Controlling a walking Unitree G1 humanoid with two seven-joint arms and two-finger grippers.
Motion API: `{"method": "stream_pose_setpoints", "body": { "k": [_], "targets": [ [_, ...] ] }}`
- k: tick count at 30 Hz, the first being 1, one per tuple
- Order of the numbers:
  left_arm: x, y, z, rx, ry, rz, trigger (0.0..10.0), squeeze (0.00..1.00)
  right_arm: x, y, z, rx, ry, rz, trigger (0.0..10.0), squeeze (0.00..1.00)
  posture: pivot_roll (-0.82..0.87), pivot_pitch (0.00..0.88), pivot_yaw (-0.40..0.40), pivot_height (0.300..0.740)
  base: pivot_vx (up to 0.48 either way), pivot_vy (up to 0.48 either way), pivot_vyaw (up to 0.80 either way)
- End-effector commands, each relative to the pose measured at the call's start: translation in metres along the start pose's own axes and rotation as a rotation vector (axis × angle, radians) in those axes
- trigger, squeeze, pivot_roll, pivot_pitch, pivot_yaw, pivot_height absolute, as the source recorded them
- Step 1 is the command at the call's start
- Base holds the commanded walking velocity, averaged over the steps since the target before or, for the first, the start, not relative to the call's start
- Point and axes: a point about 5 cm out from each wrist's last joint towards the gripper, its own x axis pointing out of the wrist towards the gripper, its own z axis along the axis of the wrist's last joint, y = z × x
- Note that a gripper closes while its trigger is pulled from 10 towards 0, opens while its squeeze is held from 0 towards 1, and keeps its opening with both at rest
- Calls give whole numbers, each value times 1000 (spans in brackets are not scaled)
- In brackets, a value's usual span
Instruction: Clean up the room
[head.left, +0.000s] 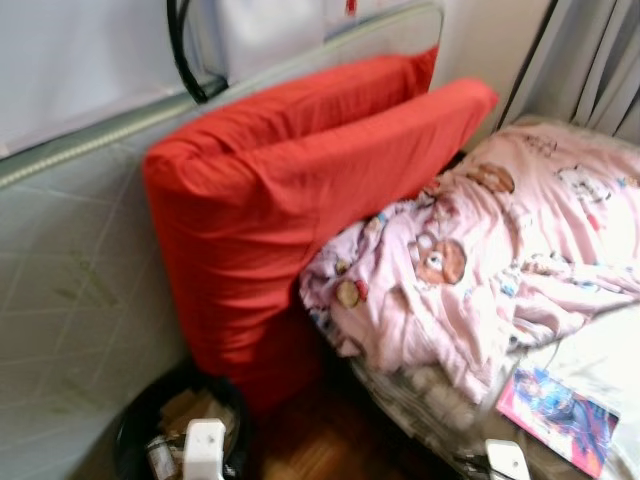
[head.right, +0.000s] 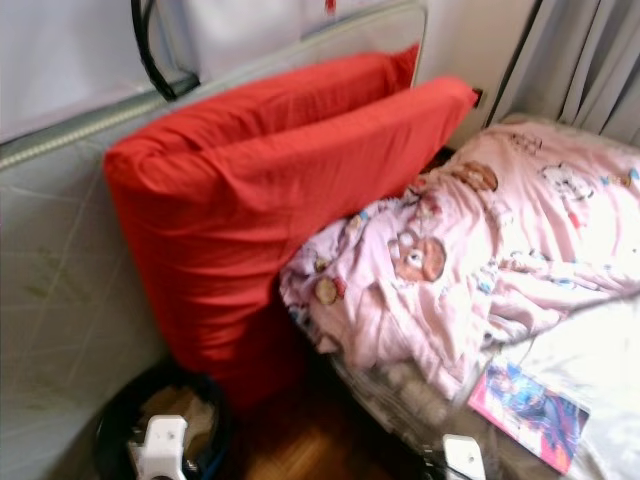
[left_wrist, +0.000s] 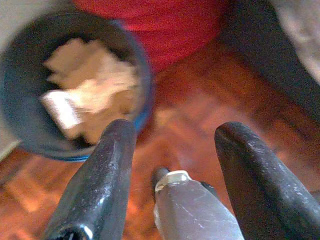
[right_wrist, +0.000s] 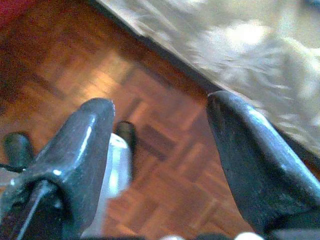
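A black waste bin (head.left: 135, 425) stands on the wooden floor at the lower left, holding crumpled brown paper (left_wrist: 95, 87) and a white scrap. My left gripper (left_wrist: 177, 135) hangs just beside the bin, open and holding nothing. My right gripper (right_wrist: 160, 105) is open too, low over the parquet beside the bed's edge (right_wrist: 235, 55). A rumpled pink blanket (head.left: 480, 250) printed with bears lies on the bed. A colourful magazine (head.left: 558, 418) rests on the bed's near corner.
A big red folded cushion (head.left: 270, 210) leans between a grey quilted mattress (head.left: 70, 290) on the left and the bed. Grey curtains (head.left: 590, 60) hang at the back right. A narrow strip of wooden floor (head.left: 320, 445) runs between bin and bed.
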Motion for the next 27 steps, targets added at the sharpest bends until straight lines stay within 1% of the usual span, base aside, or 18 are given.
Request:
{"method": "stream_pose_setpoints", "body": {
  "k": [1,7,23,27],
  "targets": [
    [-2,12,-5,9,25,28,10000,0,1,5,2,5,-6,8,10000,0,-8,87,-21,740,0,-480,0],
    [-3,12,-6,9,29,29,10000,0,1,5,0,8,5,8,10000,0,-1,76,-23,740,0,-480,0],
    [-2,11,-6,3,34,28,10000,0,1,4,0,7,11,10,10000,0,-7,90,-25,740,0,-480,-667],
    [-3,13,-7,-8,36,35,10000,0,1,4,0,8,13,11,10000,0,-7,90,-24,740,0,0,-631]
  ]
}}
